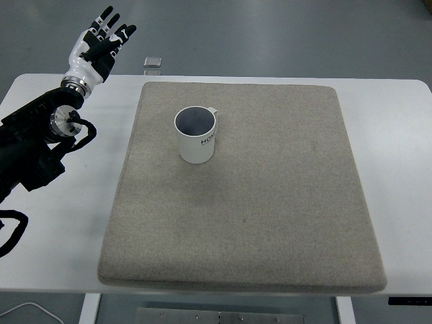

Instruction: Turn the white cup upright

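Observation:
A white cup (196, 135) stands upright on the grey felt mat (270, 202), in the mat's upper left part, mouth up, with black lettering on its side and its handle toward the far right. My left hand (102, 39) is raised over the table's far left corner, well to the left of the cup, fingers spread and holding nothing. Its black arm runs in from the left edge. No right arm shows.
The mat covers most of the white table (398, 135). A small square metal piece (152, 63) lies on the floor beyond the table's far edge. A black cable loop (13, 233) lies at the left edge.

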Motion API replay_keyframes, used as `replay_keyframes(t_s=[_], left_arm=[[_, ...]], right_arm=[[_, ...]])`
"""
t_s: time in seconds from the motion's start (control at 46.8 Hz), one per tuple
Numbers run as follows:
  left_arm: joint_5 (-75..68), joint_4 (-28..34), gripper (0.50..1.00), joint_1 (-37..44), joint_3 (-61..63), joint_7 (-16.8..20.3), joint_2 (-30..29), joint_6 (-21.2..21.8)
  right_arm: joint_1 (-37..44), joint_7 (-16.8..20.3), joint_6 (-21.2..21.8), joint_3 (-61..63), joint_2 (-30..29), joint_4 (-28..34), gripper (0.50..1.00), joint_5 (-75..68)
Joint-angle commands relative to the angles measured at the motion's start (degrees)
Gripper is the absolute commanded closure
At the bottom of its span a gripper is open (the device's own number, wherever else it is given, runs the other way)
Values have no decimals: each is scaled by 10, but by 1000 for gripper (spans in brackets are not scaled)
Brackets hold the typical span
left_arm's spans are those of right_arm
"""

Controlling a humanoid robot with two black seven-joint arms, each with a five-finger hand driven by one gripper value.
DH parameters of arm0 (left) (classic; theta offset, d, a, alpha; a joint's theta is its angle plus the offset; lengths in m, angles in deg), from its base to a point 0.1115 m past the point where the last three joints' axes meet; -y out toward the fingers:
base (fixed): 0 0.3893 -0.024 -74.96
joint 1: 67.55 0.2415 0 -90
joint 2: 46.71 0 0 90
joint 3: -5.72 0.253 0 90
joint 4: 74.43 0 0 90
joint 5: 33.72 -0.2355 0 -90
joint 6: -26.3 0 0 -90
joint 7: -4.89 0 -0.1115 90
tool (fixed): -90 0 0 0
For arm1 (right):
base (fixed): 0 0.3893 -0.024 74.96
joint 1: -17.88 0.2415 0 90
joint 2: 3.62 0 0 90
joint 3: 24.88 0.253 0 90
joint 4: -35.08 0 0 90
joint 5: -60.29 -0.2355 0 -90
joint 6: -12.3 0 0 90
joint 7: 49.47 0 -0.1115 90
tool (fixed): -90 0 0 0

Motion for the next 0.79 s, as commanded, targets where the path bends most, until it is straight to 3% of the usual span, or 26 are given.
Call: replay_keyframes(t_s=[0.0, 0.235, 0.534, 0.769], left_arm=[[6, 0, 504, 4, 0, -19, 11, 1], [44, -1, 504, 6, -18, -70, 24, -20], [78, 0, 500, 19, -47, -71, 44, -59], [79, 1, 500, 19, -78, -79, 52, -62]], right_arm=[[0, 0, 0, 0, 0, 0, 570, 0], [0, 0, 0, -1, 0, 0, 570, 0], [0, 0, 0, 0, 0, 0, 570, 0], [0, 0, 0, -1, 0, 1, 570, 0]])
